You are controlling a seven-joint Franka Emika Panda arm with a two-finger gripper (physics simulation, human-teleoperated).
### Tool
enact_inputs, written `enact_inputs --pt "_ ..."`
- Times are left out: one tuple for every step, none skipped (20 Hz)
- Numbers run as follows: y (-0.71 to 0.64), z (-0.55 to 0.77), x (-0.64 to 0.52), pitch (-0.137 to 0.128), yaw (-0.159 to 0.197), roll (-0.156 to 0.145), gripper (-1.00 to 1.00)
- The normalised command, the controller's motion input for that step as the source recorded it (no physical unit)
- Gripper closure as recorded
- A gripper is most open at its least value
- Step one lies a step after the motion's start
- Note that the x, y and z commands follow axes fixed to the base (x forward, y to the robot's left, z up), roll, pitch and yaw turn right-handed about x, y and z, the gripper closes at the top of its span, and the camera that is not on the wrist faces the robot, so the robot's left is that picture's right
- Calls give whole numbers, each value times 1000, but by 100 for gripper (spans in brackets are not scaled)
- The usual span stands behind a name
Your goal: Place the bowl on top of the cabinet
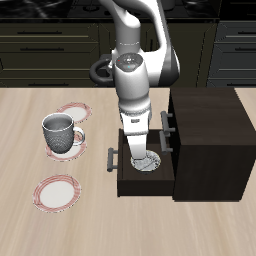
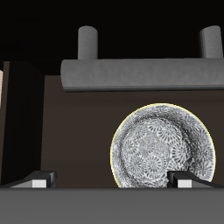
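While unlabelled, bowl w/in cabinet drawer.

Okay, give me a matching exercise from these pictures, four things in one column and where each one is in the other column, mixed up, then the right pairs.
Things:
1. bowl
2. mug
3. gripper
4. bare plate

Places:
A. near the table's front edge, nothing on it
B. inside the pulled-out drawer of the cabinet
C. standing on the middle plate
D. lowered into the drawer, just above the bowl

Pairs: 1-B, 2-C, 3-D, 4-A
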Motion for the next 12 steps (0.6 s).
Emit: enact_inputs --pt "17 -328 -42 70 -51 11 -100" --pt "8 -208 35 24 19 11 -100" --pt "-14 -204 65 40 -35 10 -100" --pt "-66 -197 120 -12 18 -18 -100" --pt "43 -589 74 103 1 -3 -100" --pt "-17 -106 49 -22 -4 7 -100" --pt "-6 -318 41 28 52 3 -100" --pt "-1 -232 61 78 -27 13 -100" --pt "-30 -164 64 -1 -16 -11 -100" --pt "-7 -318 87 38 42 -2 -100" --pt "-30 -305 95 55 4 -6 -100" --pt "5 -855 148 135 -56 7 -100"
